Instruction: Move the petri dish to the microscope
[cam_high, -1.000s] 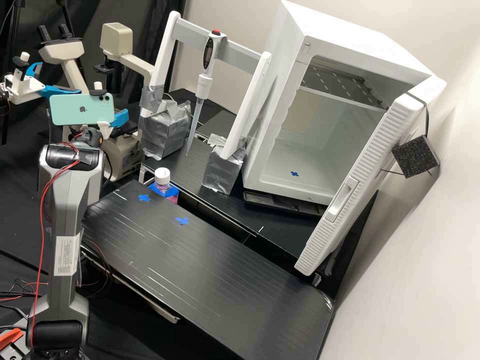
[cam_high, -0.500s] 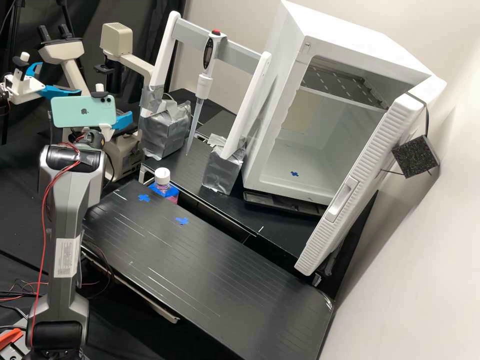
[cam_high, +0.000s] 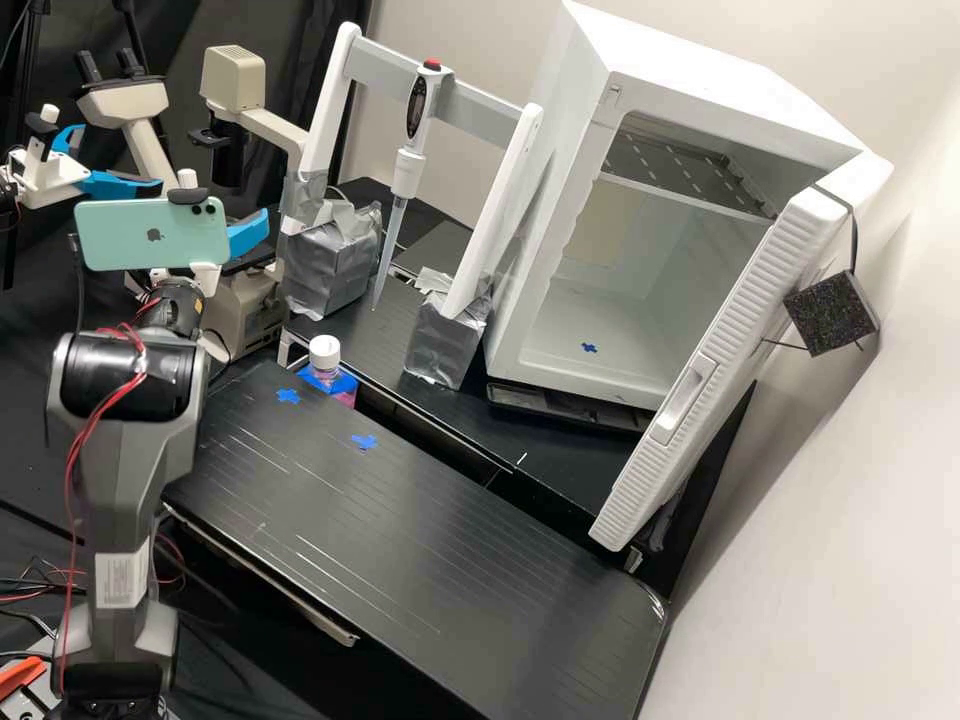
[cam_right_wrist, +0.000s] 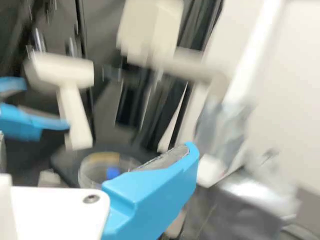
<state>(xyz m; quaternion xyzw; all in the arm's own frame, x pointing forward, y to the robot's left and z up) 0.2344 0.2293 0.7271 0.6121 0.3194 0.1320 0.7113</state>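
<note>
Presently, the dish (cam_right_wrist: 89, 174) lies flat on the dark stage (cam_right_wrist: 63, 162) of the microscope (cam_high: 233, 78), its circular face directed upward and its broad extent parallel to the stage. The gripper (cam_high: 247, 236) is positioned near the microscope; it is spread open.
</note>
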